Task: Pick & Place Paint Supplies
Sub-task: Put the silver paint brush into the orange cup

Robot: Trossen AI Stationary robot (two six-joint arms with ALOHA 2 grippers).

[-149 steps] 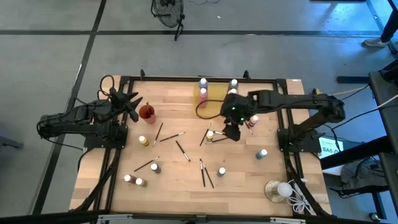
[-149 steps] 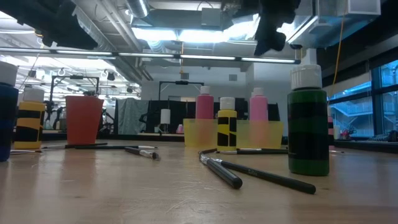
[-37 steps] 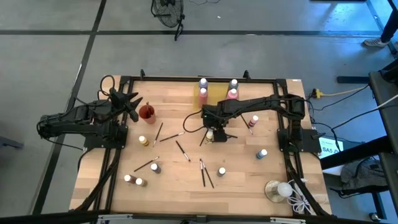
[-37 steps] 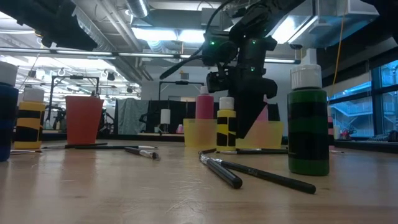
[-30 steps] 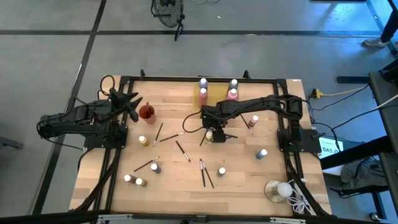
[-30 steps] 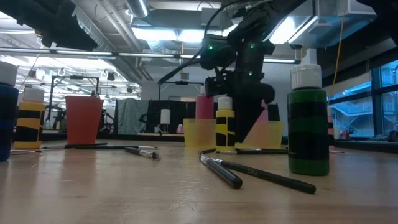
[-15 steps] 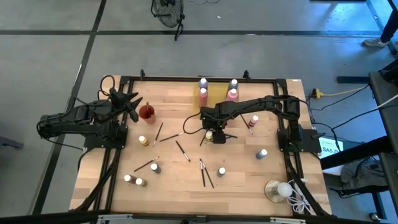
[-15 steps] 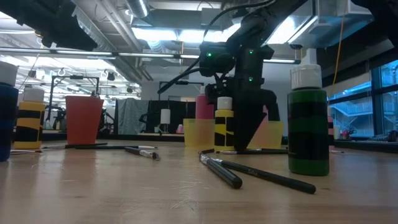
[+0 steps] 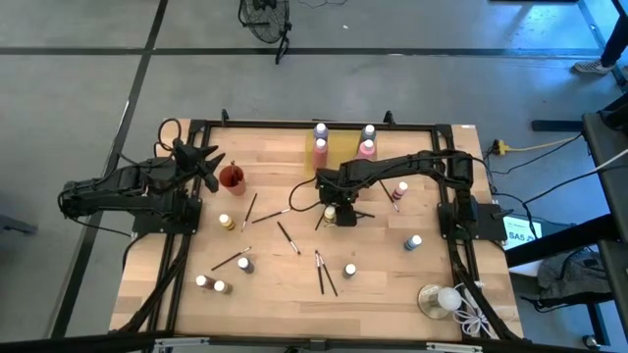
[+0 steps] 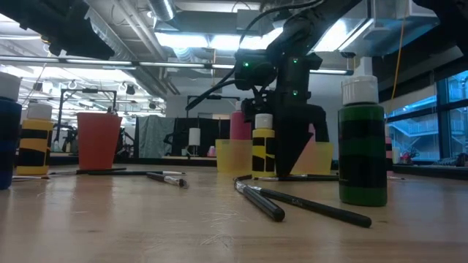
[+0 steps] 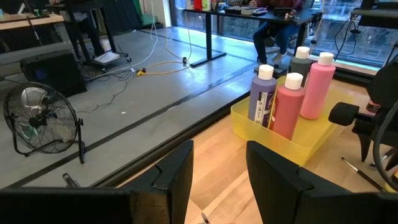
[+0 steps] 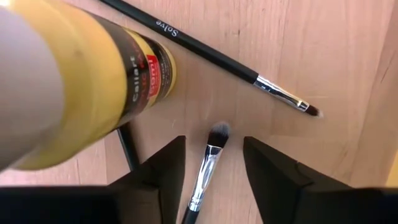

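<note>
My right gripper points down at the table's middle, just beside an upright yellow bottle with a black label. It is open, and a thin dark-handled brush with a pale tip lies on the wood between its fingers, touching neither. A second brush lies beyond the fingers. My left gripper waits open at the table's left, near a red cup. A yellow tray at the far edge holds upright pink, purple and grey bottles.
Loose bottles and brushes lie scattered over the wood. A green bottle and two brushes stand nearest the low camera. A clear dish with a white ball sits at the near right corner.
My right gripper has sunk a long way toward the table beside the yellow bottle, its fingertips now down at the wood. The bottle and brushes have stayed where they were.
</note>
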